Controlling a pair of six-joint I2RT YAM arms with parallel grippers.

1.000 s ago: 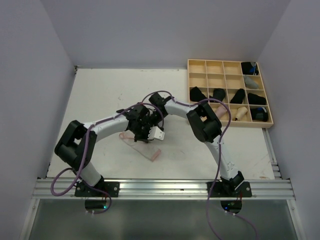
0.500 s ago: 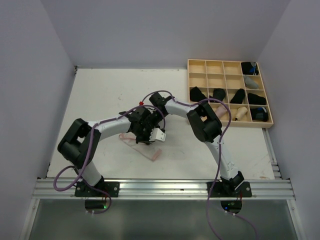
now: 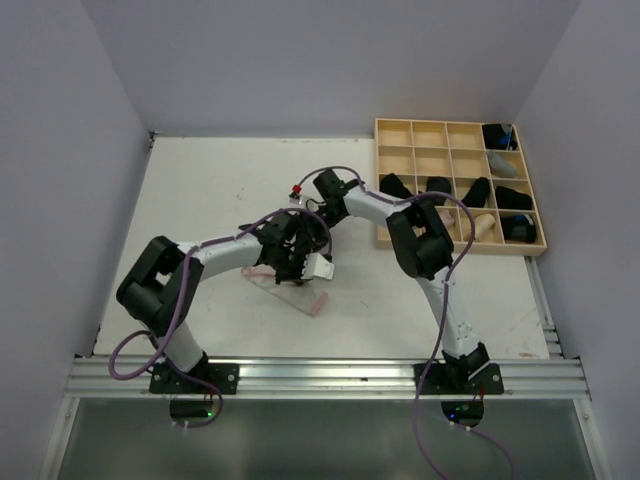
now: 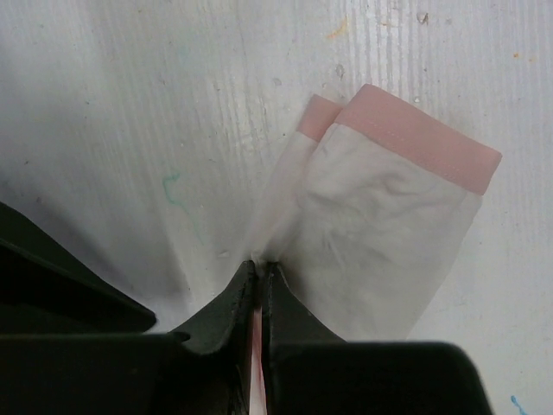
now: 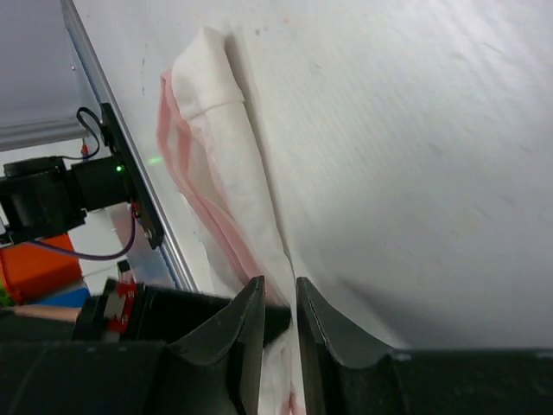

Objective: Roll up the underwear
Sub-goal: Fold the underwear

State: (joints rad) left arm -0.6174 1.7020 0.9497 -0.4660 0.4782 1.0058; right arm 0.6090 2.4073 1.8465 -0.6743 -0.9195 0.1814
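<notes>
Overhead and wrist views of the tabletop [image 3: 200, 200], bounded by pale walls at 9, 12 and 3 o'clock and by a metal rail [image 3: 330, 375] at 6 o'clock. The whitish underwear [image 3: 305, 297] with pink edging [image 4: 423, 138] lies flat just toward 6 o'clock from the middle of the tabletop, its long axis running from 10 to 4 o'clock, well apart from every wall. The left claw [image 4: 259, 264] is pinched tight on a gathered edge of the underwear, and the cloth fans out from the tips toward 1 o'clock in the left wrist view, ending in a folded pink band. The right claw [image 5: 276, 294] stands narrow, its tips at the cloth's edge beside the left claw. Whitish cloth shows in the slit between its jaws, but whether they grip it cannot be told. The two arms meet over the underwear and crowd the middle. Bare surface lies open from 9 to 12 o'clock and along the strip at 6 o'clock before the rail. A wooden grid tray [image 3: 430, 122] sits at 2 o'clock against the right edge, with black rolls [image 3: 397, 187] in several of its compartments.
</notes>
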